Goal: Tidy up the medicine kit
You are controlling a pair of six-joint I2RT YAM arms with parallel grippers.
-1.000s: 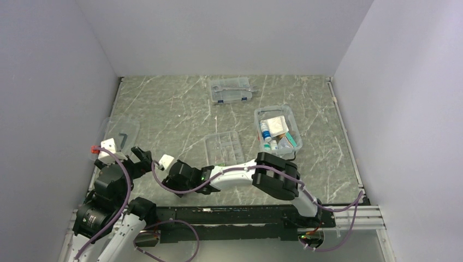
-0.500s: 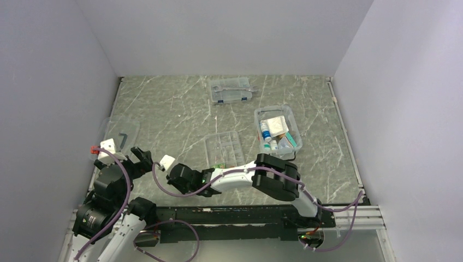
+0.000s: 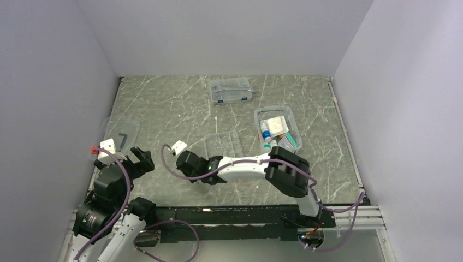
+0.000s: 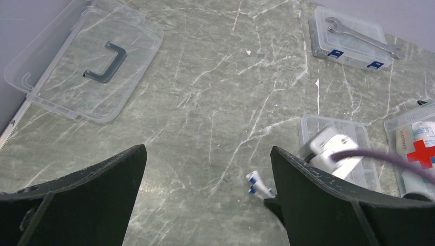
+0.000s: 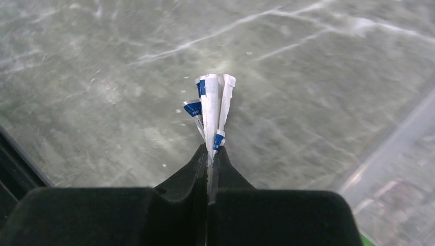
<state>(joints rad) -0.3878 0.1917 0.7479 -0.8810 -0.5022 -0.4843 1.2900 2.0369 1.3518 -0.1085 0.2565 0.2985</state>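
Two or three thin white-and-blue packets (image 5: 211, 110), edge-on and hard to count, are pinched between the right jaws over the worktop (image 3: 164, 109), left of the tray (image 3: 224, 143). The left jaws are spread wide, holding nothing. The box (image 3: 271, 108) sits right of the tray, its near end hidden by the right arm; the left wrist view cuts it off. The lid (image 4: 84, 59) lies far left.
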